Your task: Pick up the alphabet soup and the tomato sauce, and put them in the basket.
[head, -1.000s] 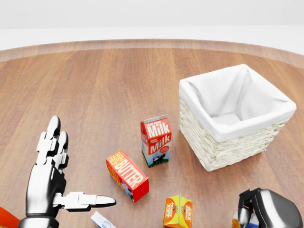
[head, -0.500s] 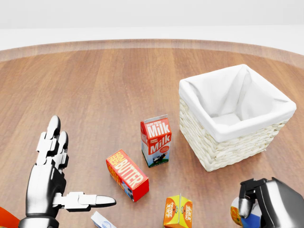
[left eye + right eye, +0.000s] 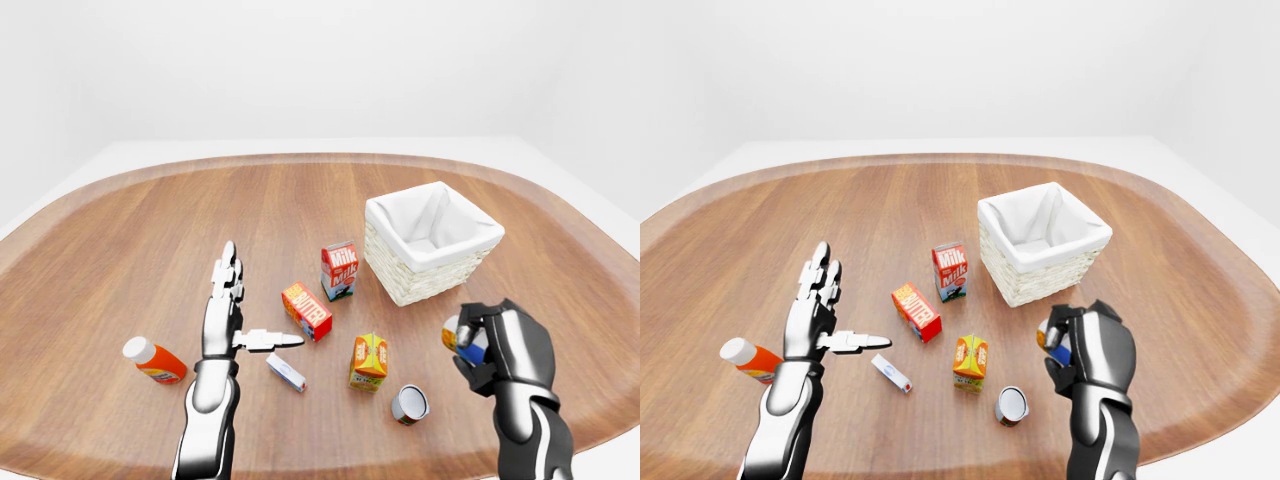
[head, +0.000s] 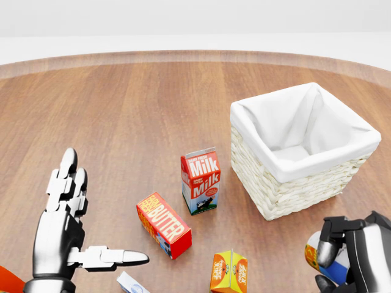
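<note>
Two hands show over the wooden desk (image 3: 120, 260). The right hand (image 3: 495, 345) is clenched round a can with a blue, white and orange label, the alphabet soup (image 3: 460, 337) as far as the label can be read, and holds it clear of the desk, below and just right of the basket (image 3: 432, 243) in the left-eye view. Its fingers (image 4: 335, 237) wrap the can's upper side, so only the left part of the label shows in the head view. The left hand (image 3: 228, 315) is released, fingers straight and pointing up the view, thumb stretched out sideways toward the butter box (image 3: 307, 311); it grips nothing.

Below the basket and left of the right hand, a second can (image 3: 410, 403) stands upright with its pale top toward the camera; whether it is the tomato sauce cannot be told. Left of the basket stands the milk carton (image 3: 339, 270), upright. Further below the basket sits an orange juice carton (image 3: 369, 361), and far left of it a red bottle (image 3: 155, 361) lies on its side
</note>
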Tool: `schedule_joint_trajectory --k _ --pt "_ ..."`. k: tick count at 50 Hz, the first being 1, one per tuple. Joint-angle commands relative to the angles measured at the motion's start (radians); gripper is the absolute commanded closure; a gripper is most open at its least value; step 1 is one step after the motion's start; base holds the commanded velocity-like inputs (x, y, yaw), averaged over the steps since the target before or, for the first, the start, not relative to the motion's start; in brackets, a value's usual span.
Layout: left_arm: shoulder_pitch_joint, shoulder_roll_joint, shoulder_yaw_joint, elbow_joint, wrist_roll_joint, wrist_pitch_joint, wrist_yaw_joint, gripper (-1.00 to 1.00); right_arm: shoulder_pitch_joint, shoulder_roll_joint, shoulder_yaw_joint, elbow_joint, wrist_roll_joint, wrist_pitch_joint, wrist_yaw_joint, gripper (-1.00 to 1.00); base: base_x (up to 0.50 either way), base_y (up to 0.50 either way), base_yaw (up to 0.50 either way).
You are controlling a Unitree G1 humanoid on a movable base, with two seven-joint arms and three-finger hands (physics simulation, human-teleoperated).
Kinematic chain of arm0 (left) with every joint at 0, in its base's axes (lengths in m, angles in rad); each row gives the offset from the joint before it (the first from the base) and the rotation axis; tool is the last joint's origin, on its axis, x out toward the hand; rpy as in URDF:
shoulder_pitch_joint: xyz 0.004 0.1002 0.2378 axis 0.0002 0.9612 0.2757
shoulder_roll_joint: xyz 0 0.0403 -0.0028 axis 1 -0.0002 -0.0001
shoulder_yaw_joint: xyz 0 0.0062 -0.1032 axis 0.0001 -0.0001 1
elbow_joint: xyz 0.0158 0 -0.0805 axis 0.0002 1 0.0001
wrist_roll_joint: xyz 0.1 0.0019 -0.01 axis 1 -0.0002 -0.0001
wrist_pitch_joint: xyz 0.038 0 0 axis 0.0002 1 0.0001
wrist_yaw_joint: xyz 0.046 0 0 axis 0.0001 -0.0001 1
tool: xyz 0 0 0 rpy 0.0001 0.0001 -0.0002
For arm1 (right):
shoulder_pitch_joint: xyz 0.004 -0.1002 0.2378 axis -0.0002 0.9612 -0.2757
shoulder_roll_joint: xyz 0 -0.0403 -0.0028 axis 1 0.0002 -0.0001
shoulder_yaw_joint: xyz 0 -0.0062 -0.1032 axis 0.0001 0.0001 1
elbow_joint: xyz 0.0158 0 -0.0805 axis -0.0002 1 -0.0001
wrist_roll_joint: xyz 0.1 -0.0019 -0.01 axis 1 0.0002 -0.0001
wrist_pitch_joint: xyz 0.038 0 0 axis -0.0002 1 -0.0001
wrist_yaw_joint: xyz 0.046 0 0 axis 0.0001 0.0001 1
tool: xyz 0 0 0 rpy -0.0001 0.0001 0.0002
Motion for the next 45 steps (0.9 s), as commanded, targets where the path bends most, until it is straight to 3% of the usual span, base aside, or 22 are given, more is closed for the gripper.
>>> schedule_joint_trajectory --k 1,15,35,45 --pt "-0.002 -0.001 0.006 -0.003 -0.003 0.0 0.006 -1.0 0.02 0.019 0.013 -0.09 -0.019 0.0 -0.088 1.0 0.0 0.0 0.0" --pt "0.005 -0.001 0.004 -0.015 -0.002 0.0 0.004 -1.0 -0.029 0.013 0.036 -0.15 -0.122 0.0 -0.062 1.0 0.0 0.0 0.0" --pt "0.002 -0.001 0.005 0.005 -0.001 0.0 0.004 -1.0 -0.125 0.002 0.05 -0.277 -0.235 0.0 0.091 1.0 0.0 0.0 0.0" --pt "0.001 -0.001 0.005 -0.009 -0.001 0.0 0.004 -1.0 -0.238 -0.022 0.085 -0.25 -0.341 0.0 0.192 1.0 0.0 0.0 0.0"
